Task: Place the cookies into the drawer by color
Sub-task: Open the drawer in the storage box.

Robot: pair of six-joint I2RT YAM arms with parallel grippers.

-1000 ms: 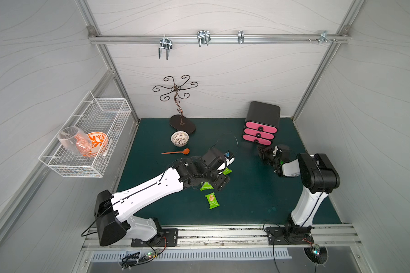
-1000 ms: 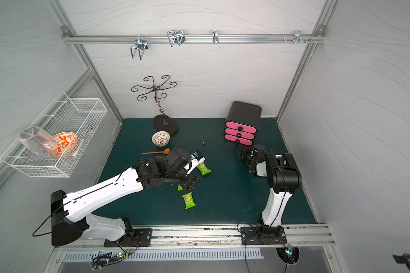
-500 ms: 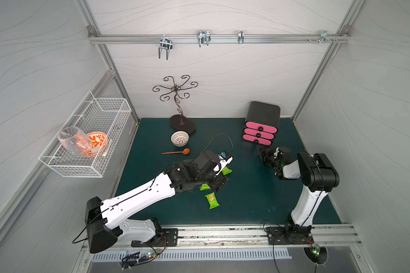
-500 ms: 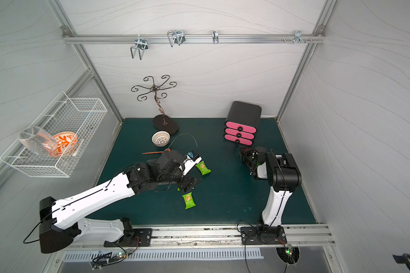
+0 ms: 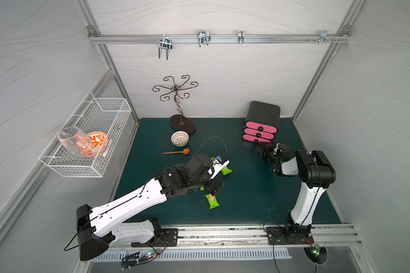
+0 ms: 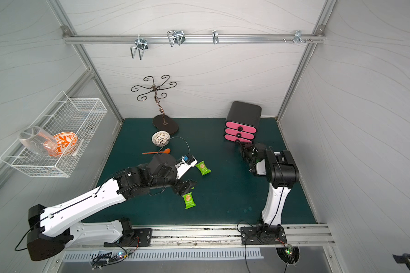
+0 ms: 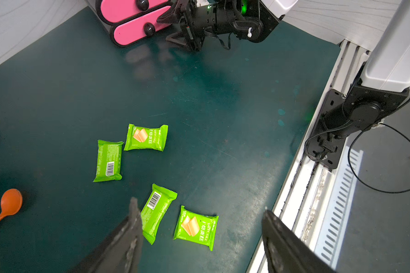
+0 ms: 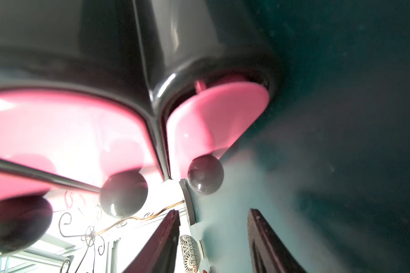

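Observation:
Several bright green cookies lie on the green mat; the left wrist view shows two face up (image 7: 146, 137) (image 7: 196, 228) and two barcode up (image 7: 108, 160) (image 7: 158, 212). The top right view shows two of them almost fully (image 5: 212, 201) (image 6: 202, 167). My left gripper (image 7: 200, 206) (image 5: 217, 185) hovers open over the nearest packets and holds nothing. The black drawer (image 5: 260, 128) (image 6: 240, 128) has three pink fronts. My right gripper (image 8: 214, 210) (image 5: 260, 146) is open just short of the bottom knob (image 8: 205, 173), gripping nothing. A dark gap shows behind that bottom front.
An orange spoon (image 5: 176, 152), a white lattice bowl (image 5: 180, 138) and a scrolled metal stand (image 5: 181, 123) are at the back left. A wire basket (image 5: 88, 134) with a glass and an orange bowl hangs on the left wall. The metal rail (image 5: 223, 234) runs along the front.
My left arm has pulled back toward the front, its gripper staying over the green packets. My right gripper's jaws have widened in front of the bottom drawer.

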